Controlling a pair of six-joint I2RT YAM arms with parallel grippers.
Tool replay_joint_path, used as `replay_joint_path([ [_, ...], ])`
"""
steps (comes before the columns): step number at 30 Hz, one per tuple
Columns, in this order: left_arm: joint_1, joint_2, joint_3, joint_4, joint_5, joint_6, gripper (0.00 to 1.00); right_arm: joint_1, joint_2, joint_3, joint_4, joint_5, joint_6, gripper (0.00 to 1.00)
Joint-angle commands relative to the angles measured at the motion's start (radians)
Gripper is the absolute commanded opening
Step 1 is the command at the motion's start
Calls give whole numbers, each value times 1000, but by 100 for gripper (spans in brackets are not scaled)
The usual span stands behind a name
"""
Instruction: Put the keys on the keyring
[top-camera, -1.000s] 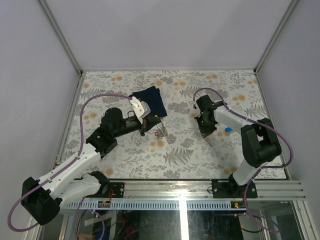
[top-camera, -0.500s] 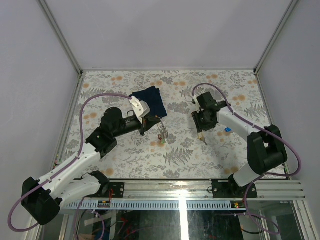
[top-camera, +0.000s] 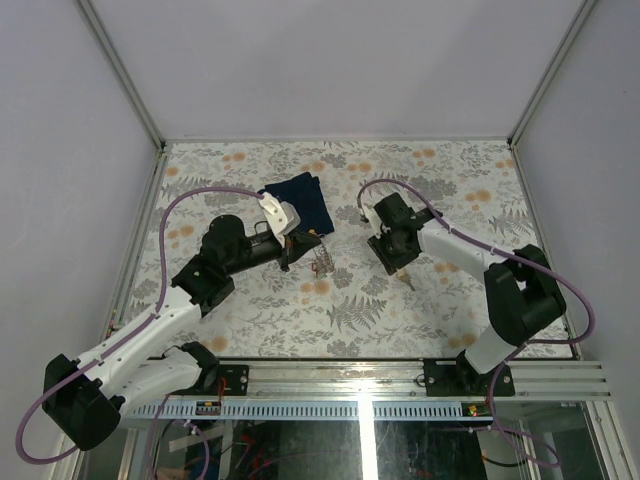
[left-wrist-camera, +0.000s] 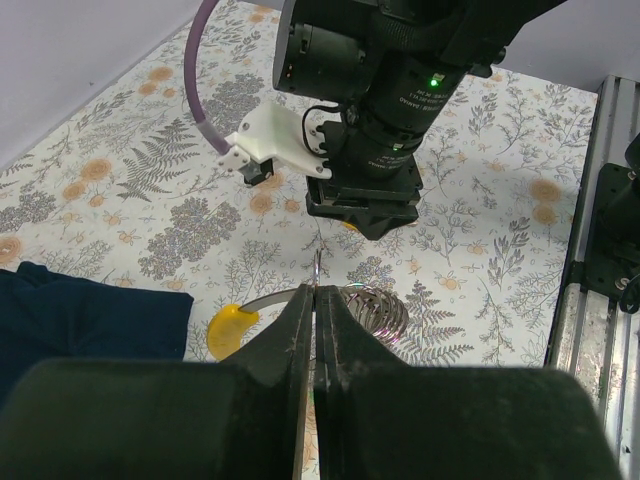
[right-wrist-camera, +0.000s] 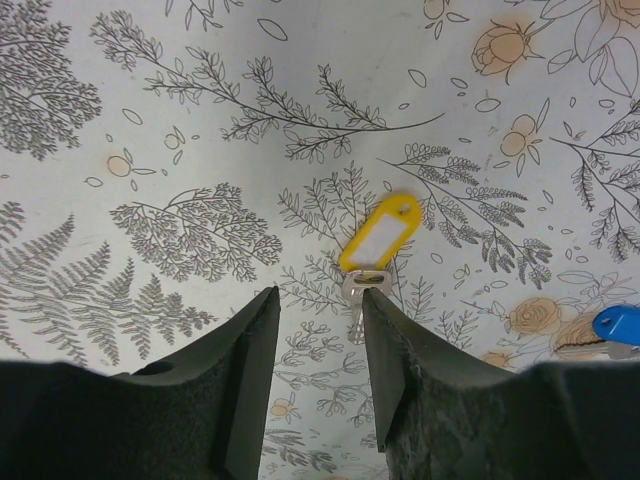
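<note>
Your right gripper hangs jaws apart over one oblong, glossy yellow-tagged key on the floral tabletop, with one blue tag nearby. Your left gripper pinches the thin, coiled wire keyring. A second yellow tag lies beside it, one navy cloth near.

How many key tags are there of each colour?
Yellow tags: 2
Blue tags: 1
Total: 3 tags that I can see. No red or green tag shows clearly.
</note>
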Motion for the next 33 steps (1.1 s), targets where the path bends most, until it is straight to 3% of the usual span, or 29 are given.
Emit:
replay_joint_path([
  [1,8,-4,-4,94,16,-9,0,-9,40,36,-24,21,-81,46],
  [8,9,-5,-5,95,19,-8,0,-62,95,32,-41,-91,-97,46],
  [25,10,-1,-5,94,23,-5,0,-107,136,39,-33,-153,-122,42],
  [33,10,-1,-4,93,23,-5,0,-107,135,39,-30,-168,-121,28],
])
